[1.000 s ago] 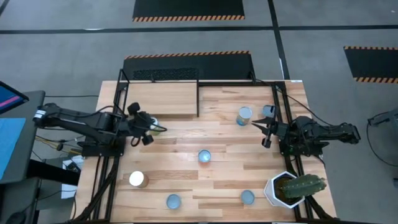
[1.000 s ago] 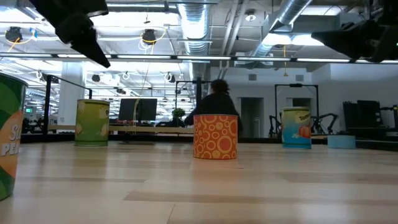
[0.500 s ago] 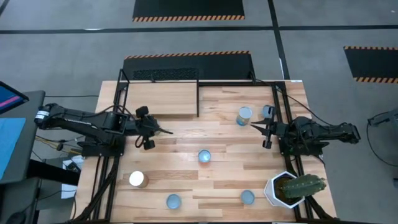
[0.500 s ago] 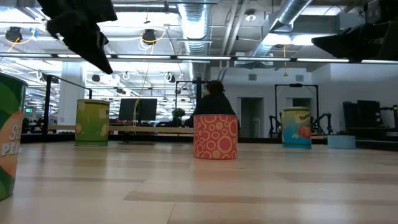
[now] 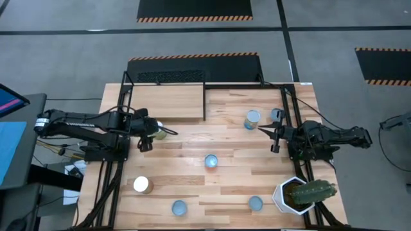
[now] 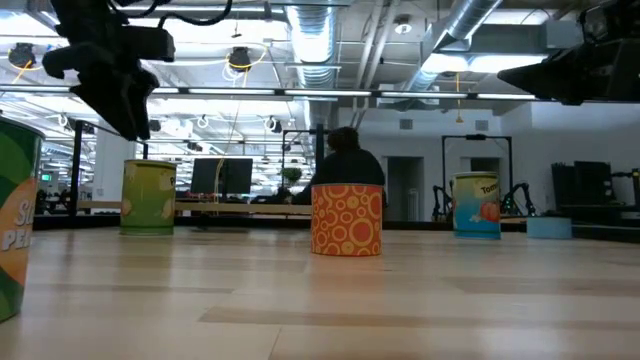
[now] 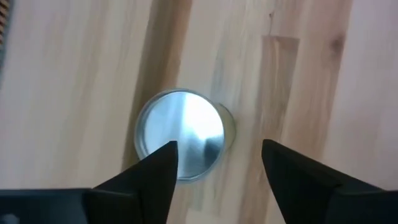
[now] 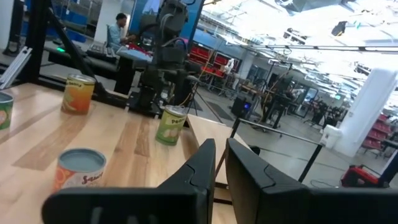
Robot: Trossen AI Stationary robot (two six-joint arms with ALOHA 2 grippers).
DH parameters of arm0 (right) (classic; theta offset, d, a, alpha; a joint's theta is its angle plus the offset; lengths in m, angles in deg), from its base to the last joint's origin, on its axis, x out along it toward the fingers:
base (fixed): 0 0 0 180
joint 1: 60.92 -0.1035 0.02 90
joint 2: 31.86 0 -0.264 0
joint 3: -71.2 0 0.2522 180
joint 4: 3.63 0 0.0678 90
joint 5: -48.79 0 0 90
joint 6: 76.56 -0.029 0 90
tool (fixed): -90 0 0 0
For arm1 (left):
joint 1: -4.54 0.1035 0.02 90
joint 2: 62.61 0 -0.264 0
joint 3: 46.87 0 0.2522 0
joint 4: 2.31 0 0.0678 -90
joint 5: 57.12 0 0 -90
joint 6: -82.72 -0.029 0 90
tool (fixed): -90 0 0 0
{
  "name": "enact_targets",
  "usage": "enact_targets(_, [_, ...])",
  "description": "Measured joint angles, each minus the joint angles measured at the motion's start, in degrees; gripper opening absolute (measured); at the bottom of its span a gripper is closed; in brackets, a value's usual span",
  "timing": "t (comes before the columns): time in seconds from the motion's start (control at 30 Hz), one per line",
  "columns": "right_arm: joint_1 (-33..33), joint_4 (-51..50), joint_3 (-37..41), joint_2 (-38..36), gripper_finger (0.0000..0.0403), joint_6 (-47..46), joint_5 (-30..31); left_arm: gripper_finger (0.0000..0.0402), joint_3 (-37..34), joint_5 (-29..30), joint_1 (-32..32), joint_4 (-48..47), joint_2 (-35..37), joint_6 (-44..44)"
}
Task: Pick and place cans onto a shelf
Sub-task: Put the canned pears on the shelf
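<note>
My left gripper (image 7: 217,158) hangs open, pointing steeply down over a yellow-green can with a silvery top (image 7: 180,142), one finger over its top and the other off to the side. That can (image 5: 158,130) stands upright on the table just in front of the shelf (image 5: 168,102); in the low view the can (image 6: 148,197) sits below the arm (image 6: 105,70). My right gripper (image 8: 221,158) waits slightly open at the table's right side (image 5: 275,137), held about level. Other cans stand upright on the table: one (image 5: 253,119), one (image 5: 210,161) and a white-topped one (image 5: 142,185).
Two more cans (image 5: 179,207) (image 5: 255,203) stand near the front edge, and one (image 5: 277,114) by the right arm. A white pot with a cactus (image 5: 302,194) fills the front right corner. Black rods (image 5: 205,99) frame the shelf. A person sits beyond the table (image 6: 347,160).
My left gripper has swung a little toward the table's left edge, tipped more steeply downward over the yellow-green can and opened. The can has stayed in place.
</note>
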Motion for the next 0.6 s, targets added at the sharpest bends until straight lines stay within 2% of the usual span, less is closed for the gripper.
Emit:
enact_targets(0.3, [0.0,0.1,0.0,0.0,0.006,-0.1,0.0,0.0213,-1.8,0.1,0.0,0.8,-2.3,1.7])
enact_targets(0.47, [0.0,-0.1,0.0,0.0,0.006,-0.1,-0.1,0.0204,-1.8,0.1,0.0,0.9,-7.6,1.7])
enact_targets(0.6, [0.0,-0.5,0.0,0.0,0.006,-1.8,-0.1,0.0199,-1.4,3.0,0.0,1.2,-13.0,1.8])
